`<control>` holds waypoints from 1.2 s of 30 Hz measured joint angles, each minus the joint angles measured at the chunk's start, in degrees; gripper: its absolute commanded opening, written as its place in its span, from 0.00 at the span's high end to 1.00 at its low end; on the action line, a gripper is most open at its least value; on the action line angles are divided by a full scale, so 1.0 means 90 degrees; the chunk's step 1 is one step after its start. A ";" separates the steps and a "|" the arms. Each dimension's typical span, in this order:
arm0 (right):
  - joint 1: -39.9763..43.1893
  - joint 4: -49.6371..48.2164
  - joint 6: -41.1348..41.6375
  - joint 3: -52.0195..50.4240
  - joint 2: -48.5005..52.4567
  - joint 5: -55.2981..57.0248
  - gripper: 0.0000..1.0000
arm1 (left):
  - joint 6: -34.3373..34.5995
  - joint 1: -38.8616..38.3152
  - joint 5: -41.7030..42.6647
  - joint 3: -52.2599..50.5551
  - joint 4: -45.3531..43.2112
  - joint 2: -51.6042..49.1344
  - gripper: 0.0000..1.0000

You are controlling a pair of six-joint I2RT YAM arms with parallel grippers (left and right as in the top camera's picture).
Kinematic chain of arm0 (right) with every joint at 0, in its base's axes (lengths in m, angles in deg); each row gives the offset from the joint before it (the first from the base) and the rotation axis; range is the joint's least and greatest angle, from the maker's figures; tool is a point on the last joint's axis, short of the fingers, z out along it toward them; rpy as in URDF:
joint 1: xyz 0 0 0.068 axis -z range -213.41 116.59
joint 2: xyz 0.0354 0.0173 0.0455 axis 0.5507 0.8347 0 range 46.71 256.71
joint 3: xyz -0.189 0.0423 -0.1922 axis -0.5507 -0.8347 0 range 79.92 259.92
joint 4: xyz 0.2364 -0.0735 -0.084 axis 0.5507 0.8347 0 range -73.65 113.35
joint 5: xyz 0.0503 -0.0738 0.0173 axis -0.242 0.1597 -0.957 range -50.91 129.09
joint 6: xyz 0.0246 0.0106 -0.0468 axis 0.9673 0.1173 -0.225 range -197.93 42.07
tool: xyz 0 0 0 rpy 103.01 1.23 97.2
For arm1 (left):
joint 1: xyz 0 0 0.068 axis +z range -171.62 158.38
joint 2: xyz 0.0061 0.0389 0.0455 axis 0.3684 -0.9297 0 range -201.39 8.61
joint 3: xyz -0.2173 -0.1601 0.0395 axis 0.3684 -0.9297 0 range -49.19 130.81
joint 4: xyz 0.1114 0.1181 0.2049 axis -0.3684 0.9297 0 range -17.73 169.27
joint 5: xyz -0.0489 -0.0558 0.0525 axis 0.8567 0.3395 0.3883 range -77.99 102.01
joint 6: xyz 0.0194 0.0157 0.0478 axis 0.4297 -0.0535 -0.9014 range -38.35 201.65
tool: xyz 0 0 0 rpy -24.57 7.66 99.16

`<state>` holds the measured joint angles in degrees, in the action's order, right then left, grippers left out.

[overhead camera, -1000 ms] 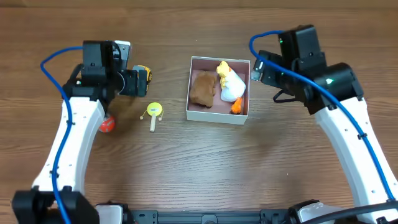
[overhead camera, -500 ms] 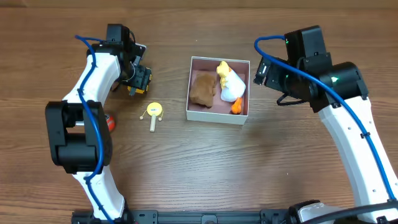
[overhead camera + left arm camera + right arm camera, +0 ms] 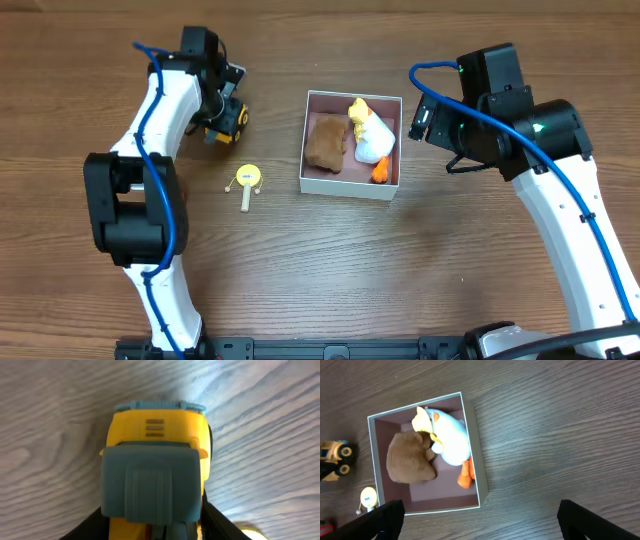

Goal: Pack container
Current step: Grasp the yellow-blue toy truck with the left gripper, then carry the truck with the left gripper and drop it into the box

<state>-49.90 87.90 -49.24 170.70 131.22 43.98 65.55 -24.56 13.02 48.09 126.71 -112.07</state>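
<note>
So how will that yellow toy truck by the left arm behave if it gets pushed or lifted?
The yellow toy truck looks like moulded hard plastic, so it is probably stiff and light. Its black wheels suggest it may roll away if nudged along its length. Its smooth top could slip in a loose grip.

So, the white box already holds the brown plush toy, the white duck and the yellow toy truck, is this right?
Not quite. The container holds only the brown plush toy and the white duck. The yellow toy truck is outside it, in the left gripper to the box's left. The overhead view shows this.
</note>
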 measured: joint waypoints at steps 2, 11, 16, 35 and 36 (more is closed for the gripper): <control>0.0000 0.0005 -0.0002 0.0000 0.0000 0.0000 0.00 | 0.0000 -0.0012 0.0002 0.0338 0.0367 -0.0002 0.88; 0.0044 -0.0432 0.0058 -0.0002 0.0000 -0.0005 0.00 | -0.0194 -0.0984 0.0032 0.3096 0.3191 -0.0058 0.91; 0.1438 -0.0430 0.0204 -0.0002 -0.0197 -0.0017 0.00 | -0.1044 -0.2637 0.0056 0.3806 0.3575 0.0058 0.87; 0.3121 -0.0029 0.0253 -0.0002 -0.0585 -0.0794 0.00 | -0.3264 -0.3553 0.0695 0.0903 0.1110 0.0100 0.01; 0.3121 0.0005 0.0248 -0.0002 -0.0585 -0.0816 0.00 | -0.3169 -0.3553 0.0702 0.0906 0.1088 0.0100 0.00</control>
<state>-21.82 87.95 -47.01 170.68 125.95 36.63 37.03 -56.53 19.34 56.24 136.50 -111.18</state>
